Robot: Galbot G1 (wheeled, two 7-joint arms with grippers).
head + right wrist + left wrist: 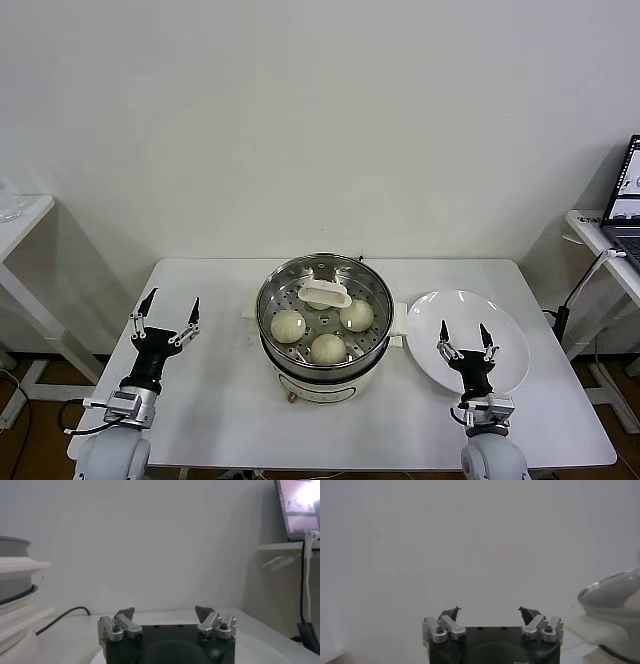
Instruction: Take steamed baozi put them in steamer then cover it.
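The steamer [272, 352] stands mid-table, a shiny steel pot on a white base. Several cream-white baozi lie on its perforated tray, one at the left [288, 324], one at the right [357, 315], one in front [327, 348]. The clear glass cover [325, 293] sits on the pot, white handle on top; its dome edge [615, 592] also shows in the left wrist view. My left gripper [168, 315] [490, 611] hovers open and empty over the table left of the steamer. My right gripper [463, 333] [164, 612] stands open and empty above the white plate.
An empty white plate [505, 330] lies right of the steamer. A side desk with a laptop [625, 200] and a hanging cable [580, 285] stands at the far right. Another white table [20, 215] is at the far left. A plain wall runs behind.
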